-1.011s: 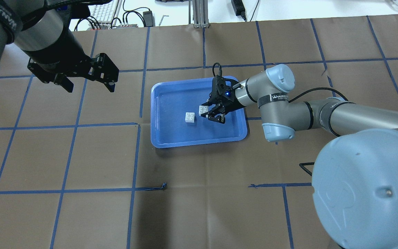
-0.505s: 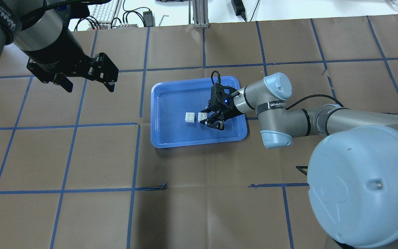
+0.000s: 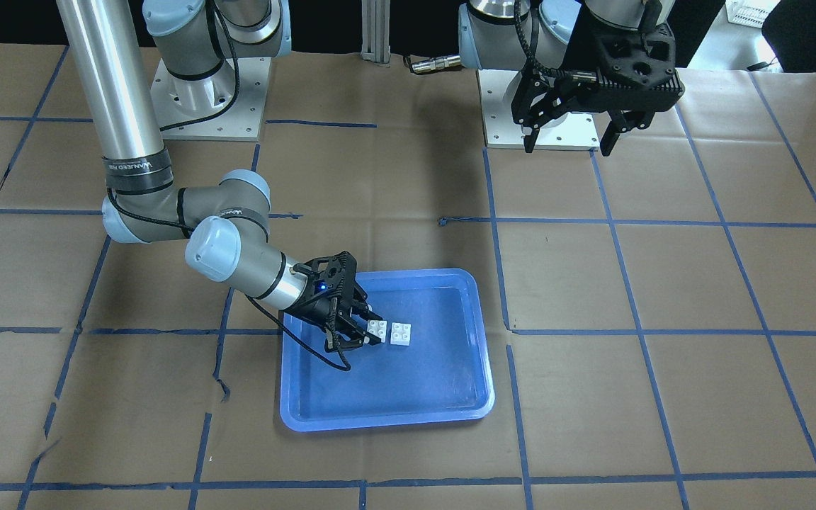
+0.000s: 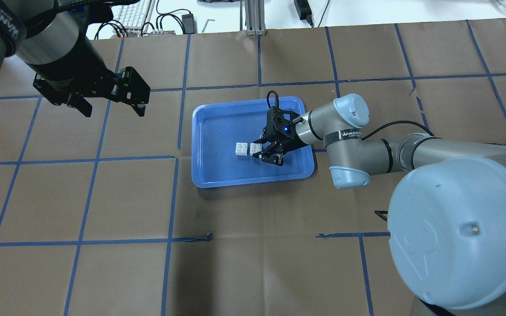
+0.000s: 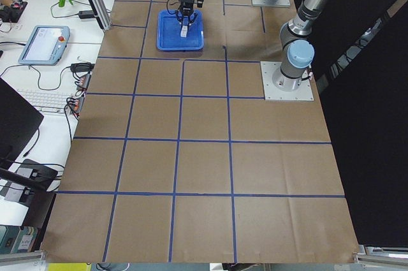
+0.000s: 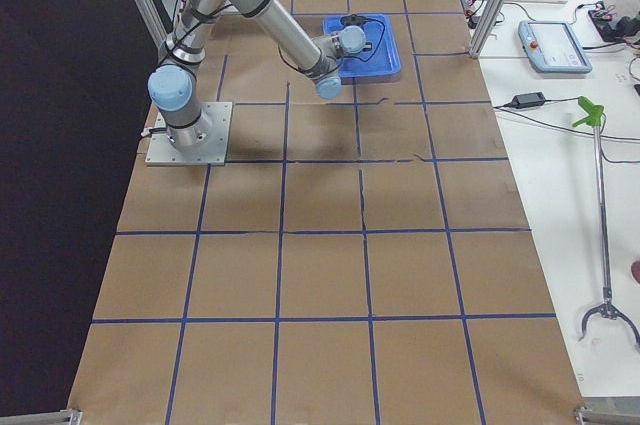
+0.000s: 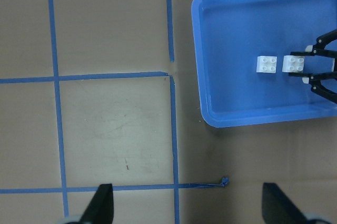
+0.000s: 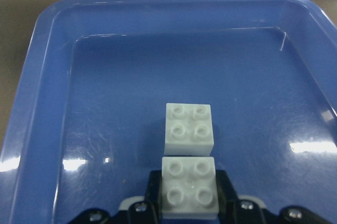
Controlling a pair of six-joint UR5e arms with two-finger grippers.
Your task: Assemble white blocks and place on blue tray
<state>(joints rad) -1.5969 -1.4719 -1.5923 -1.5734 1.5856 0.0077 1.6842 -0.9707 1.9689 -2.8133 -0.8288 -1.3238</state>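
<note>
The blue tray lies mid-table. Two white blocks sit side by side on its bottom. My right gripper is shut on the right-hand white block, low on the tray floor. The free white block stands just left of it with a thin gap. In the right wrist view the held block is between my fingers and the free block is straight ahead. My left gripper is open and empty, high above the table left of the tray.
Brown paper with blue tape grid lines covers the table. A torn bit of tape lies in front of the tray. Cables and a keyboard sit beyond the far edge. The arm bases stand on the robot's side.
My right gripper has moved its white block a little, down beside the free block. The left arm has not moved.
</note>
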